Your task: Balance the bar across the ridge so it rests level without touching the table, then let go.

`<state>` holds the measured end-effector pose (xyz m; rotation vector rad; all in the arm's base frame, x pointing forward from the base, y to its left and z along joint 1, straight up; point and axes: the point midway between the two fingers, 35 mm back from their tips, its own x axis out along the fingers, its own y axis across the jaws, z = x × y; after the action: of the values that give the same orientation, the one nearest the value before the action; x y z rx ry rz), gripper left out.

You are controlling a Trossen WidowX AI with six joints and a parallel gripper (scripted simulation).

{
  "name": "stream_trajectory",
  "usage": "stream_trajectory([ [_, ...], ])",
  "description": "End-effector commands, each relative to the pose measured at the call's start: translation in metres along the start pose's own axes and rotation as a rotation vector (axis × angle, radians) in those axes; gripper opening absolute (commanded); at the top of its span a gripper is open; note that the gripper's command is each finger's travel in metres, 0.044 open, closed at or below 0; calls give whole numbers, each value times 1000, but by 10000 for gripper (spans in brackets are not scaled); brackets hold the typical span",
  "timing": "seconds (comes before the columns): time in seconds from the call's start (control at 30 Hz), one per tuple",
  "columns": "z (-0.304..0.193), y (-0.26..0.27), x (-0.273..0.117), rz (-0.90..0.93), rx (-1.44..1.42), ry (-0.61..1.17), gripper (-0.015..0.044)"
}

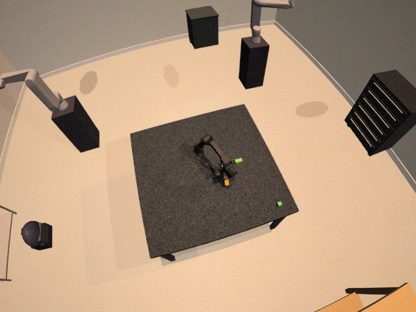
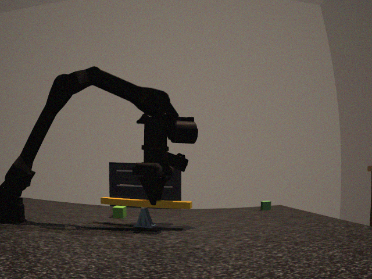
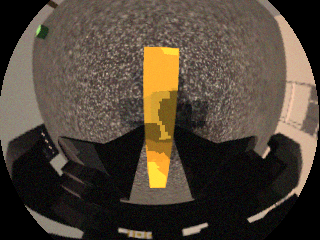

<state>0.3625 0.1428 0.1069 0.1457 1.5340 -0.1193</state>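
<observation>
Over the middle of the table, the orange bar is sitting across the blue-grey ridge, both ends clearing the tabletop. Looks like the gripper is just letting go: its fingers are standing slightly loosened either side of the bar, though any gap is too slim to make out. They're straddling it a bit off the ridge, so I'm guessing one fingertip dragging during the lift could be tipping or twisting it. If the weight isn't centred, the far end could be dipping once nothing's steadying it. Rushing the opening could be nudging it sideways too. As for brands or labels, nothing readable is showing anywhere.
</observation>
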Motion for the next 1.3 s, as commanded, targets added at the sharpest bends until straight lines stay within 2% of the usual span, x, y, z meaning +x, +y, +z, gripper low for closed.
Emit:
stream_trajectory([
  [0.0, 0, 0, 0, 0, 0, 0, 185],
  [0.27, 0, 0, 0, 0, 0, 0, 185],
  [0.6, 0, 0, 0, 0, 0, 0, 440],
  [0.73, 1, 1, -8, 2, 0, -3, 440],
  [1.0, -1, 0, -98, 22, 0, -36, 440],
  [1.27, -1, -1, -100, 22, 0, -37, 440],
])
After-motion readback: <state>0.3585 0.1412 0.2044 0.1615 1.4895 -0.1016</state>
